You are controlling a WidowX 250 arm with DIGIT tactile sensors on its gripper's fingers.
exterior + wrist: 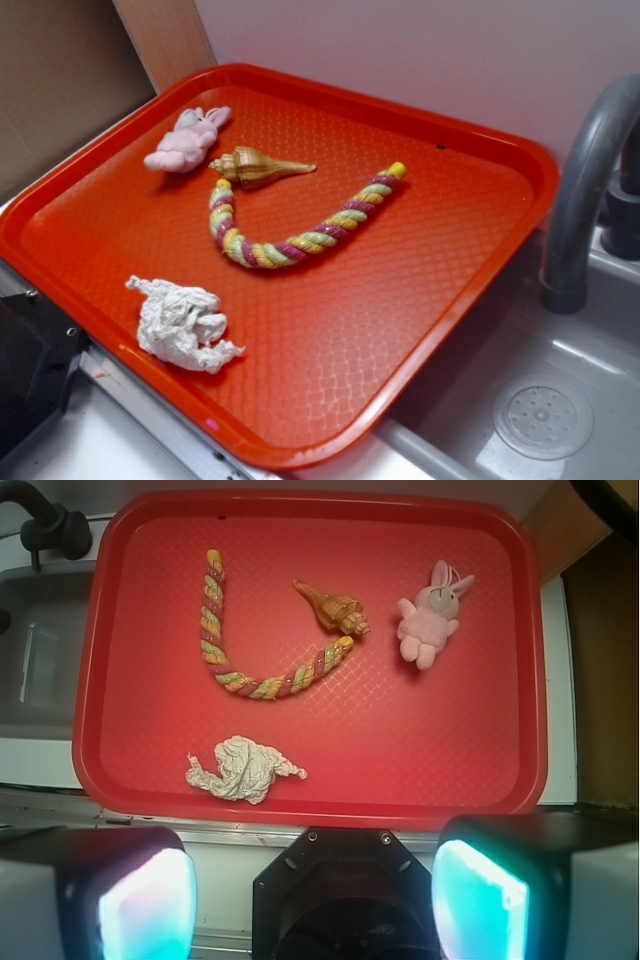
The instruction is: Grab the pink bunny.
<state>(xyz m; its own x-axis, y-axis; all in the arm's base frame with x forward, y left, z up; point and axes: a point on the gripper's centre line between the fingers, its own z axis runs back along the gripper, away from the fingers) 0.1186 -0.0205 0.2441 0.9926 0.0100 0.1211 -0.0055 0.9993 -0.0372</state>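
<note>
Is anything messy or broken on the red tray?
Only the white paper wad near the tray's front edge looks messy: crumpled and ragged. The pink bunny, seashell and rope look unbroken.

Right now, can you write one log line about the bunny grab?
phase: before reach | fingers: open, empty, high above tray | pink bunny: untouched beside seashell
</note>
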